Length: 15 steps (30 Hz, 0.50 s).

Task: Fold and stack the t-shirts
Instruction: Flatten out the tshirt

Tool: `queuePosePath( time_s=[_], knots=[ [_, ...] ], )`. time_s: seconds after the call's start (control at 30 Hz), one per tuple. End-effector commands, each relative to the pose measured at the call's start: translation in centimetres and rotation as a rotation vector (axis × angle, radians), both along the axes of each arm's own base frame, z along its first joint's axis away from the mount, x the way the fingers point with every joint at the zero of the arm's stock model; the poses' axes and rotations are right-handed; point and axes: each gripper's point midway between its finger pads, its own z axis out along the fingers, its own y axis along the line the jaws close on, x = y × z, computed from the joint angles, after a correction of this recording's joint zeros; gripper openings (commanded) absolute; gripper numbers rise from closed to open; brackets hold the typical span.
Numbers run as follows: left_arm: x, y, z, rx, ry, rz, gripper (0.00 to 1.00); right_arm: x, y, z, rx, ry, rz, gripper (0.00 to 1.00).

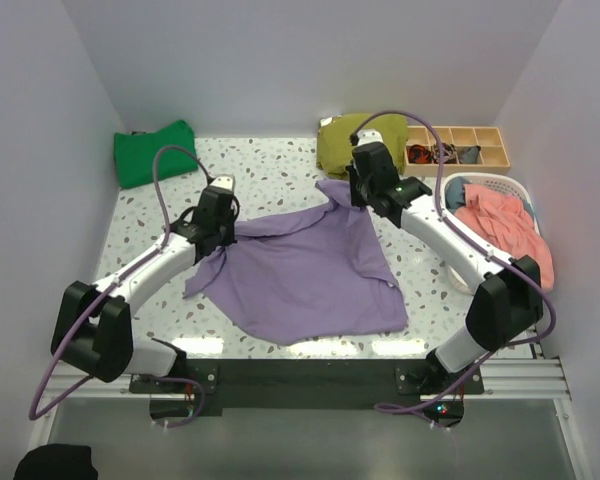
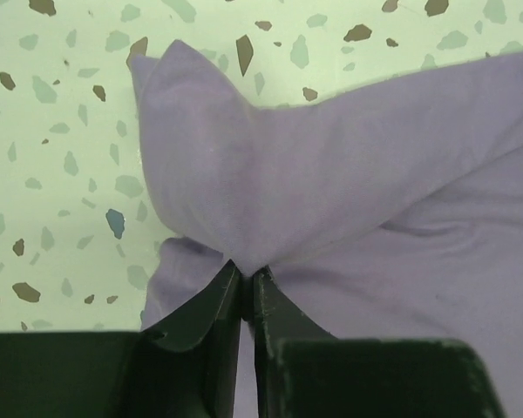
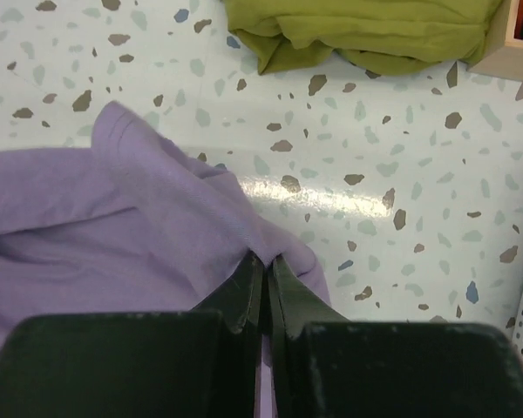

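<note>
Editor: Tabletop from above, what do we have?
Photographer: We see the lavender t-shirt spread rumpled on the speckled table, between the two arms. The left gripper grips its left edge, the right gripper its far right corner. A green t-shirt lies at the far left corner. An olive garment, a wooden tray and a white basket of pink cloth sit far right.
Editor: Left wrist?
Photographer: We find the left gripper pressed together on the lavender t-shirt. The cloth rises in a peak beyond the fingertips, with bare table to its left.
Editor: Right wrist?
Photographer: We see the right gripper pinching a fold of the lavender t-shirt. The olive garment lies well beyond it and the wooden tray shows at the upper right corner. In both wrist views we see only a sliver between the jaws.
</note>
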Motion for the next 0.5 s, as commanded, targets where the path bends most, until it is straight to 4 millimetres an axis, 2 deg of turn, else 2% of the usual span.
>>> queuePosePath(
  time_s=[0.0,0.1,0.2,0.27,0.33,0.37,0.4,0.47],
  knots=[
    [0.6,-0.1,-0.5,0.024,0.015,-0.008,0.16,-0.4,-0.7,-2.3,-0.057,0.056,-0.004,0.00],
    [0.8,-0.4,-1.0,0.020,0.022,-0.017,0.16,-0.3,-0.7,-2.5,-0.060,0.057,-0.004,0.00],
    [1.0,-0.6,-1.4,0.022,0.034,-0.024,0.29,-0.2,-0.8,-2.4,-0.064,0.052,-0.004,0.00],
    [1.2,-0.7,-1.4,0.021,0.032,-0.028,0.30,-0.1,-0.8,-2.3,-0.067,0.047,-0.003,0.00],
    [1.4,-0.9,-1.9,0.025,0.046,-0.031,0.46,-0.1,-0.7,-2.4,-0.066,0.049,0.002,0.00],
    [1.5,-0.9,-2.1,0.028,0.053,-0.031,0.46,0.0,-0.6,-2.5,-0.065,0.048,0.002,0.00],
    [1.6,-1.2,-2.4,0.017,0.056,-0.044,0.37,0.0,-0.6,-2.5,-0.064,0.050,0.004,0.00],
    [1.6,-1.6,-2.7,0.005,0.058,-0.058,0.27,0.0,-0.6,-2.7,-0.067,0.054,0.004,0.00]
  ],
)
